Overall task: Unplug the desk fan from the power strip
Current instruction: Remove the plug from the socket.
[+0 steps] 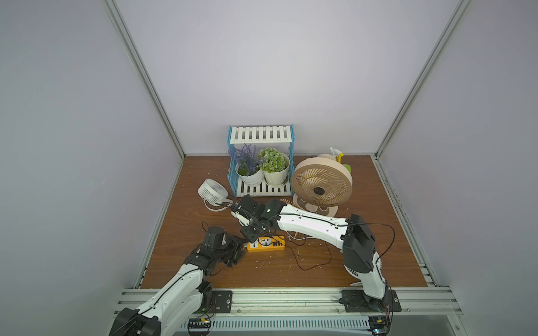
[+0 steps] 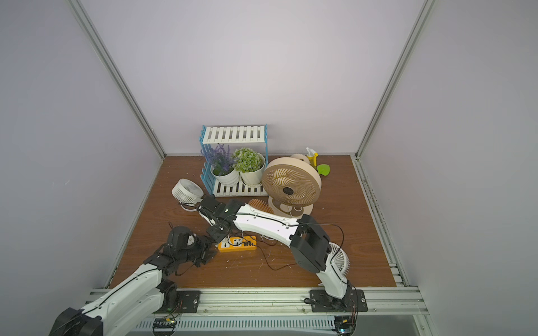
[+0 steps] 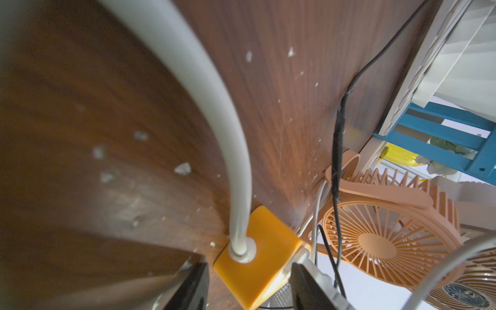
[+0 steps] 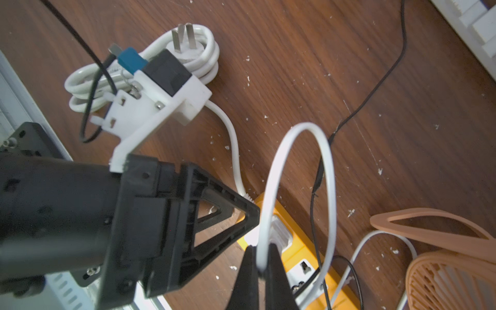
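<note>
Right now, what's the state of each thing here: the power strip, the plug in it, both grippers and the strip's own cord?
power strip: lying flat, one socket occupied.
white plug: seated in the strip's socket.
white cable: looped up from the plug, pinched.
right gripper: shut on the white cable.
left gripper: open, straddling the strip's cord end.
strip's own cord: coiled, prongs bare, unplugged.

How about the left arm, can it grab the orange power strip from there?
Probably yes: the left end effector straddles the corded end of the power strip, jaws apart, with the strip's end between them.
</note>
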### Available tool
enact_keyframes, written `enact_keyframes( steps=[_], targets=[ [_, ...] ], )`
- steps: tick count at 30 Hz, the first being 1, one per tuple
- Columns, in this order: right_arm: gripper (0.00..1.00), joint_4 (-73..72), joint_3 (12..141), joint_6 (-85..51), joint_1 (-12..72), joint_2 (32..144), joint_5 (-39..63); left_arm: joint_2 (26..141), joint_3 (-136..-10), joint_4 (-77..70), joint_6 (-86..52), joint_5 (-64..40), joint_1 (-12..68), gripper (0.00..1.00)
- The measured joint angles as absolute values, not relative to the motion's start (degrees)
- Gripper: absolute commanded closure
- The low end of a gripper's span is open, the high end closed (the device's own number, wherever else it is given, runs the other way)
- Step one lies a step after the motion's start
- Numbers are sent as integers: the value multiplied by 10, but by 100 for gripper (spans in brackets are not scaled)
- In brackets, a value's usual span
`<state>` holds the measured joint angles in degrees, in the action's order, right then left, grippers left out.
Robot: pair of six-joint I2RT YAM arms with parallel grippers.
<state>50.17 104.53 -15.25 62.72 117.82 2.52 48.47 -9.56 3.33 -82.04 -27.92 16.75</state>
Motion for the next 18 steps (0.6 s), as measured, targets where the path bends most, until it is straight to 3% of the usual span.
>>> enact_keyframes(
  steps=[2,18],
  targets=[
    [100,502,1046,-152,627,1179,25,493,-96,25,-820,-281,168,51],
    [100,504,1046,-152,627,1179,11,509,-96,0,-808,-284,170,76]
  ],
)
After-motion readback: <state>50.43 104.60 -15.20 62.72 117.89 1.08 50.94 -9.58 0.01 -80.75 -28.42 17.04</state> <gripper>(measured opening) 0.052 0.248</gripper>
